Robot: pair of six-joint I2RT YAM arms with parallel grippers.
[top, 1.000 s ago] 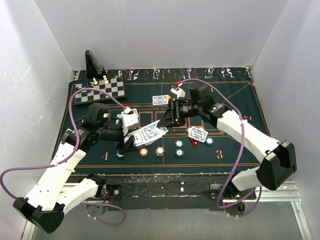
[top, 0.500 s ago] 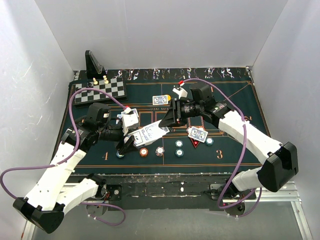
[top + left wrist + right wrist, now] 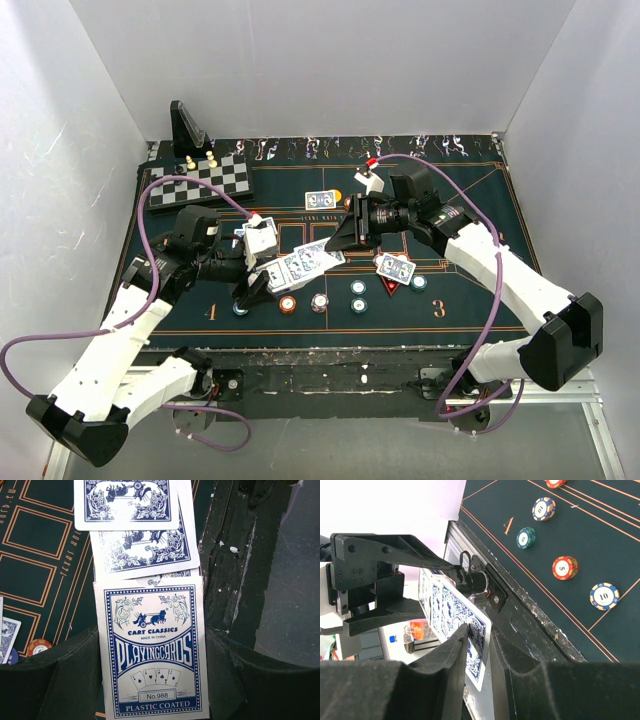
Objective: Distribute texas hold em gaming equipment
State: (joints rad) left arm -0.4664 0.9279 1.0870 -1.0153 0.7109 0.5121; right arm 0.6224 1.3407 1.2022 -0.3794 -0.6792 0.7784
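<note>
The card box [image 3: 152, 665] reads "CART CLASSICS", "MADE IN CHINA", "PLAYINGCARDS", "No.988" and "PLASTIC COATED", all in blue and white. There is a chariot emblem above the lettering and four small aces below it. The left gripper [image 3: 151, 635] has its jaws closed on the box's two long sides, so the box's long axis runs straight out from the wrist.

Blue-backed playing cards [image 3: 142, 545] slide out of the box's far end in a loose fan. In the overhead view the fan points away from the left arm, toward the right arm and slightly toward the far side.

The front card [image 3: 451, 611] of the fan sits edge-on between the jaws of the right gripper [image 3: 479, 635], with one finger on each face. Its long axis slants from upper left to lower right in that wrist view. The gap between the jaws is narrow, but I cannot tell whether they are pinching the card.

The green felt layout [image 3: 470, 300] on the counter is printed with "TEXAS" in gold, and with an orange "4" and "3" near the front edge. Among the chips lying on it, a blue-and-white chip [image 3: 604, 596] is marked "10". An orange chip [image 3: 565, 567] is marked "5".

Three more card piles lie face down on the felt. One pile [image 3: 322, 200] is at far centre, one is by the left gripper, and the other [image 3: 395, 267] touches the red triangle marker [image 3: 389, 284].
</note>
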